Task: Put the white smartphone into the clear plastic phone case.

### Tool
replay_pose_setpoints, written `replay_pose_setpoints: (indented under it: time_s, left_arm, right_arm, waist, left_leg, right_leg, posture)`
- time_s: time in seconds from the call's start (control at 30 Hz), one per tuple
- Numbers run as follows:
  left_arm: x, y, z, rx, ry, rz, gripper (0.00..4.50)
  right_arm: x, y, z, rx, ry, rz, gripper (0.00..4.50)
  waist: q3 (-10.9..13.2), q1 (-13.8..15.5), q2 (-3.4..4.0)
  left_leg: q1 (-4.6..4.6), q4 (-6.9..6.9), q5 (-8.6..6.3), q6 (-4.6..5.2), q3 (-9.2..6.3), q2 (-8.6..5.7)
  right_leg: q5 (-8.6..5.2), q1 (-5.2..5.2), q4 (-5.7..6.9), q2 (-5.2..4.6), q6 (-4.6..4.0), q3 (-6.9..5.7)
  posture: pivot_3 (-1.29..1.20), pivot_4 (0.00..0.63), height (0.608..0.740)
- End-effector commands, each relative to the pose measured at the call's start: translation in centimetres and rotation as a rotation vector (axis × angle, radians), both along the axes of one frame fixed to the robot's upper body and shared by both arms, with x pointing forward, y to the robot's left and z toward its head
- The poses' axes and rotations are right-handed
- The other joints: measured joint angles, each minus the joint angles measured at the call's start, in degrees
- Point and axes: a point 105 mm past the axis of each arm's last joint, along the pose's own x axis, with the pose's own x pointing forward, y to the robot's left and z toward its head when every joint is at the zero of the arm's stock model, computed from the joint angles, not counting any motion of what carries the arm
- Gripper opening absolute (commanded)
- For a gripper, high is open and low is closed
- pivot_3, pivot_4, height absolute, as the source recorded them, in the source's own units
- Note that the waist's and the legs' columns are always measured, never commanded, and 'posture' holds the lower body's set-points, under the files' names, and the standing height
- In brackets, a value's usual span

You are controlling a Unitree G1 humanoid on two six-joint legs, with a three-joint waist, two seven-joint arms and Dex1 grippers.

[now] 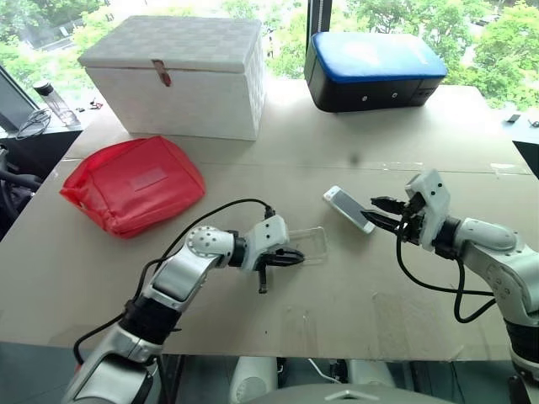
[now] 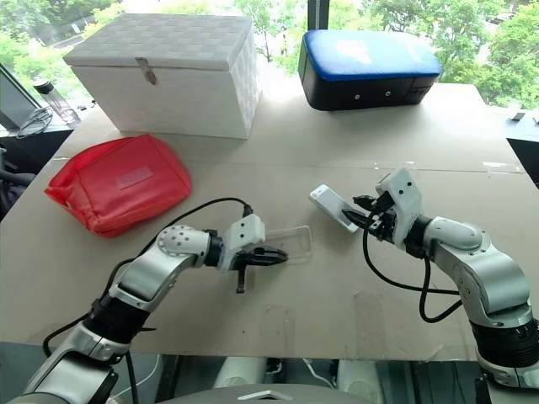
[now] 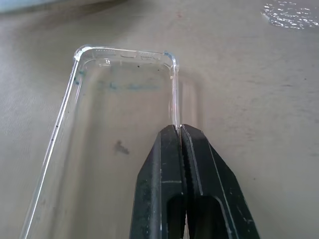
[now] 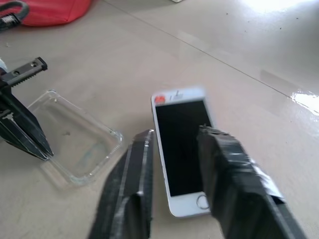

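The two head views look forward and down over a table from above the arms, taking in both grippers. The left wrist camera sits very close along its fingers to the case. The right wrist camera looks down over the phone, sharing the case.

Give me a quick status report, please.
Left claw shut on clear case rim. Right claw partly open at white phone, not lifted. Nothing between them.

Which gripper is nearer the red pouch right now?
Left. The left gripper, pinching the clear case, sits just past the red pouch; the right gripper is at the phone farther off.
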Motion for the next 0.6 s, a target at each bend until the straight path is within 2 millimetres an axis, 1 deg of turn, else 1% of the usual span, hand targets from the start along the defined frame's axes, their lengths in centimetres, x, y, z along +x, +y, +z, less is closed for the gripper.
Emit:
replay_pose_setpoints:
  time_s: [0.03, 0.1, 0.2, 0.23, 0.3, 0.33, 0.37, 0.43, 0.47, 0.5, 0.57, 0.6]
  left_arm:
    - [-0.5, -0.8, -1.1, 0.038, 0.034, -0.063, 0.0]
    - [-0.4, -1.1, -0.9, 0.042, 0.031, -0.088, 0.0]
    - [-0.1, -1.4, -0.5, 0.029, 0.024, -0.089, 0.0]
    - [-0.1, -1.4, -0.4, 0.027, 0.024, -0.088, 0.0]
    - [-0.4, -1.3, -0.4, 0.018, 0.033, -0.093, 0.0]
    - [-0.5, -1.3, -0.3, 0.014, 0.037, -0.093, 0.0]
    - [-0.6, -1.3, -0.4, 0.015, 0.039, -0.094, 0.0]
    - [-0.6, -1.5, -0.4, 0.016, 0.04, -0.101, 0.0]
    - [-0.6, -1.7, -0.3, 0.017, 0.037, -0.107, 0.0]
    - [-0.6, -1.9, -0.3, 0.018, 0.029, -0.114, 0.0]
    - [-0.6, -2.0, -0.2, 0.022, 0.014, -0.12, 0.0]
    - [-0.6, -2.0, -0.1, 0.026, 0.002, -0.122, 0.0]
  right_arm:
    - [-0.3, -0.5, 1.4, -0.004, -0.05, -0.006, 0.03]
    - [-0.3, -0.6, 1.5, -0.02, -0.055, -0.007, 0.03]
    - [0.2, -0.8, 1.3, -0.064, -0.066, -0.014, 0.03]
    - [0.4, -0.6, 1.0, -0.078, -0.057, 0.0, 0.28]
    - [0.5, 0.1, 0.4, -0.081, -0.02, 0.047, 0.85]
    - [0.5, 0.4, 0.2, -0.081, -0.007, 0.066, 1.24]
    - [0.9, 0.6, -0.2, -0.096, 0.002, 0.077, 1.77]
    - [1.9, 0.9, -1.1, -0.135, 0.016, 0.094, 2.53]
    - [2.4, 1.0, -1.4, -0.153, 0.023, 0.101, 3.06]
    - [2.7, 1.1, -1.6, -0.169, 0.034, 0.112, 3.58]
    - [3.0, 1.2, -1.9, -0.197, 0.049, 0.135, 4.42]
    - [3.4, 1.1, -2.1, -0.215, 0.054, 0.124, 4.42]
  waist:
    - [0.0, -0.12, 0.0]
    - [0.0, -0.17, 0.01]
    - [0.0, -0.13, 0.01]
    - [0.0, -0.25, 0.01]
    - [0.0, -0.68, 0.0]
    - [0.0, -0.77, 0.0]
    - [0.0, -0.75, 0.0]
    - [0.01, -0.87, 0.01]
    - [0.01, -0.79, 0.01]
    - [0.01, -0.77, 0.01]
    - [0.01, -0.67, 0.01]
    - [0.02, -0.68, 0.01]
  left_leg:
    - [0.0, 0.03, -0.03, 0.06, 0.0, -0.02]
    - [-0.03, 0.03, 0.03, 0.34, 0.01, -0.05]
    - [-0.1, 0.02, 0.04, 0.34, -0.01, -0.1]
    - [-0.1, 0.03, 0.12, 0.21, -0.01, -0.14]
    - [-0.11, 0.03, 0.12, 0.21, -0.01, -0.22]
    - [-0.11, 0.02, 0.11, 0.22, -0.01, -0.24]
    - [-0.11, 0.02, 0.11, 0.23, -0.01, -0.25]
    - [-0.1, 0.03, 0.1, 0.24, -0.01, -0.25]
    - [-0.09, 0.03, 0.1, 0.25, -0.01, -0.25]
    - [-0.1, 0.03, 0.1, 0.25, -0.01, -0.26]
    - [-0.11, 0.03, 0.1, 0.25, -0.03, -0.28]
    - [-0.12, 0.03, 0.1, 0.25, -0.03, -0.29]
  right_leg:
    - [0.0, 0.0, 0.0, -0.03, 0.0, 0.02]
    - [0.0, 0.0, 0.0, -0.03, -0.01, 0.02]
    - [0.1, -0.02, 0.01, 0.21, 0.18, -0.02]
    - [0.11, -0.02, 0.0, 0.22, 0.2, 0.01]
    - [0.1, -0.02, 0.0, 0.21, 0.22, 0.03]
    - [0.1, -0.02, 0.0, 0.19, 0.24, 0.04]
    - [0.09, -0.02, 0.0, 0.19, 0.25, 0.04]
    - [0.08, -0.02, 0.0, 0.19, 0.26, 0.04]
    - [0.08, -0.02, 0.0, 0.2, 0.27, 0.04]
    - [0.08, -0.03, 0.0, 0.19, 0.26, 0.03]
    - [0.08, -0.03, 0.01, 0.18, 0.27, 0.02]
    - [0.08, -0.03, 0.01, 0.17, 0.27, 0.02]
  posture:
    - [0.0, 0.15, 0.734]
    - [0.0, 0.15, 0.734]
    - [0.0, 0.15, 0.734]
    - [0.0, 0.15, 0.734]
    - [0.0, 0.15, 0.734]
    - [0.0, 0.15, 0.734]
    - [0.0, 0.15, 0.734]
    - [0.0, 0.15, 0.734]
    - [0.0, 0.15, 0.734]
    - [0.0, 0.15, 0.734]
    - [0.0, 0.15, 0.734]
    - [0.0, 0.15, 0.734]
